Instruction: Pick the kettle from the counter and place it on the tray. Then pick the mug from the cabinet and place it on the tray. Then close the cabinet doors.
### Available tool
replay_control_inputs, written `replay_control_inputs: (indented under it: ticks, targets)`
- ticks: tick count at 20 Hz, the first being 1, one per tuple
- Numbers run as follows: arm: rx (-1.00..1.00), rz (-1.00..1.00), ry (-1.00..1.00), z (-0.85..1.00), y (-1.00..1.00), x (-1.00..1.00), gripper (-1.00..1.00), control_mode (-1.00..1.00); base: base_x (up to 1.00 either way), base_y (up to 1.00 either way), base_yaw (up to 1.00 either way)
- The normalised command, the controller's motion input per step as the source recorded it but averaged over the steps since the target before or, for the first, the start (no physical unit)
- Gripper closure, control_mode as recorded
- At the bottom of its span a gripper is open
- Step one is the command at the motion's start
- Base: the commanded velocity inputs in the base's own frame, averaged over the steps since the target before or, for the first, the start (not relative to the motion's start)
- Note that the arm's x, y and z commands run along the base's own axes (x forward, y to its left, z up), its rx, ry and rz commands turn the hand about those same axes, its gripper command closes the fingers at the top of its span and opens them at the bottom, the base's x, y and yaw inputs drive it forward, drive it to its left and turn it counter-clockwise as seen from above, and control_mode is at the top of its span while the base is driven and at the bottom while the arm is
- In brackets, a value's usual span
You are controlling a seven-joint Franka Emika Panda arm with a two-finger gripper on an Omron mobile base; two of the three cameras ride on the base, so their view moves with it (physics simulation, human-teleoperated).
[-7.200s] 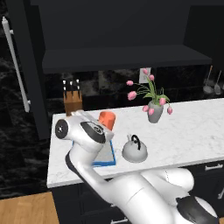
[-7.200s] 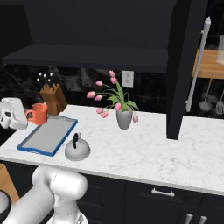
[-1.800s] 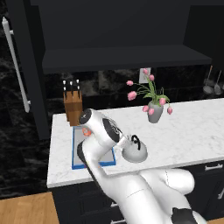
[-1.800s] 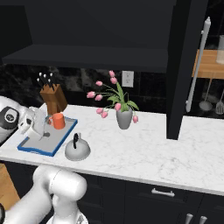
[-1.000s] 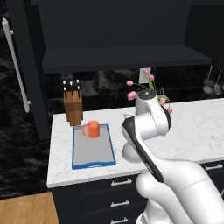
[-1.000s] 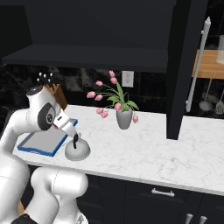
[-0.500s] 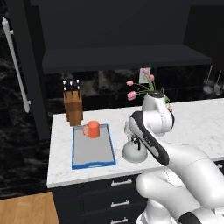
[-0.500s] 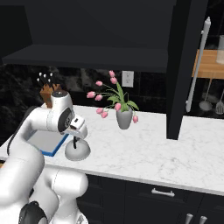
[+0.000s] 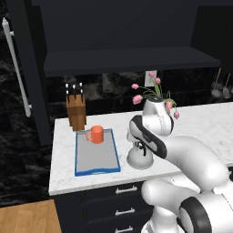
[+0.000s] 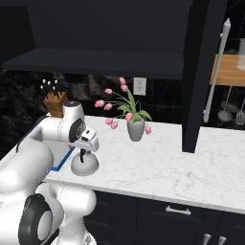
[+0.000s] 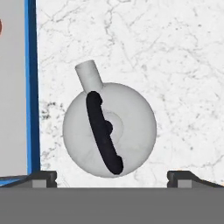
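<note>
The silver-grey kettle [image 11: 131, 131] stands on the white marble counter [image 11: 166, 52], its black handle [image 11: 103, 132] across the top and its spout towards the far side. My gripper [image 11: 111, 177] hangs open straight above it, one fingertip on each side and nothing between them. In the base views the hand [image 10: 85, 153] sits just over the kettle [image 10: 84, 165], close to the blue-rimmed tray [image 9: 97, 154]. The orange mug [image 9: 95, 134] stands on the tray's far end. The arm partly hides the kettle [image 9: 140, 159] in the left base view.
A brown knife block [image 9: 76, 111] stands behind the tray. A grey vase of pink tulips [image 10: 136, 128] is to the kettle's right. Both black cabinet doors [image 9: 27, 68] [image 10: 198, 72] hang open over the counter. To the right of the vase lies bare marble [image 10: 182, 167].
The mug, held over the tray seven seconds ago, now stands on it, let go. Since then the hand has swung right from the tray and come down over the kettle.
</note>
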Motion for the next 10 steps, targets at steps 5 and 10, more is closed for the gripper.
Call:
replay_control_inputs:
  ticks: [5, 10]
  targets:
    - [0.0, 0.17, 0.03, -0.1, 0.0, 0.13, -1.0, -1.0, 0.0, 0.0, 0.0]
    - [0.0, 0.16, 0.01, -0.19, 0.0, 0.09, -1.0, -1.0, 0.0, 0.0, 0.0]
